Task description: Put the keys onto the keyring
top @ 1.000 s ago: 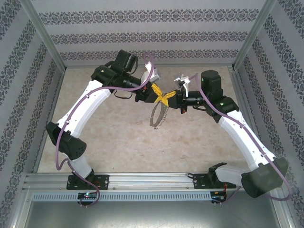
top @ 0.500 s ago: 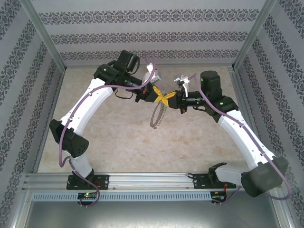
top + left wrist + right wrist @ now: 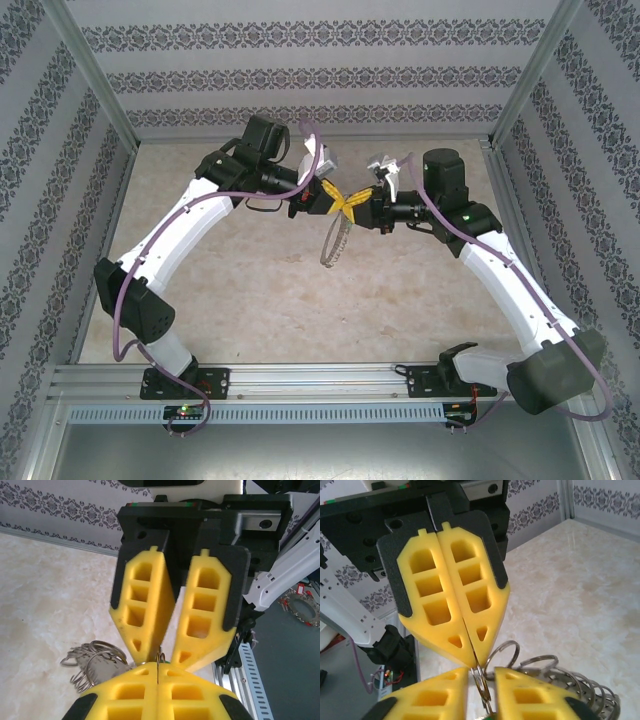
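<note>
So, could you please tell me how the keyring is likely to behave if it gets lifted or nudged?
Probably floppy: the keyring hangs limp below the left gripper, so it would likely swing when moved. The many small pieces strung on it look apt to shift and tangle. Its thin wire may slip between the jaws.

The large thin silvery metal keyring [image 3: 565,680], strung with many small silvery loops, hangs limp above the worktop, its top nipped in the closed left pincer [image 3: 470,656].
</note>
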Motion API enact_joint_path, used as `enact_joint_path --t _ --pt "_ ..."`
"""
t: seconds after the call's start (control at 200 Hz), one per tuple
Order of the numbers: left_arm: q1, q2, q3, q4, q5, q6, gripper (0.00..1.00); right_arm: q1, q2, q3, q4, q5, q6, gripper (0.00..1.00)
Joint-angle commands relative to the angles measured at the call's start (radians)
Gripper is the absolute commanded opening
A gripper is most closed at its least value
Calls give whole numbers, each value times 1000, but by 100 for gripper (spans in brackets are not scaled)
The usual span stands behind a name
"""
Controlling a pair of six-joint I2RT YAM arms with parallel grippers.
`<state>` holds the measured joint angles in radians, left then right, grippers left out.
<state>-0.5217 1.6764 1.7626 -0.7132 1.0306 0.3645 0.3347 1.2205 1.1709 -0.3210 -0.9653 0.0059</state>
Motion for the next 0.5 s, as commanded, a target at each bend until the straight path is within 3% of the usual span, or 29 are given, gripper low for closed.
enact_joint_path --t 0.0,0.3,0.495 --pt "-2 -21 -30 91 -3 -45 0 -7 -6 -7 102 -16 14 28" --pt "3 -28 -61 142 -10 -70 0 -43 -41 -75 126 -12 37 39" --pt "5 -29 -63 153 -9 -71 0 -96 -86 -178 250 -14 125 40"
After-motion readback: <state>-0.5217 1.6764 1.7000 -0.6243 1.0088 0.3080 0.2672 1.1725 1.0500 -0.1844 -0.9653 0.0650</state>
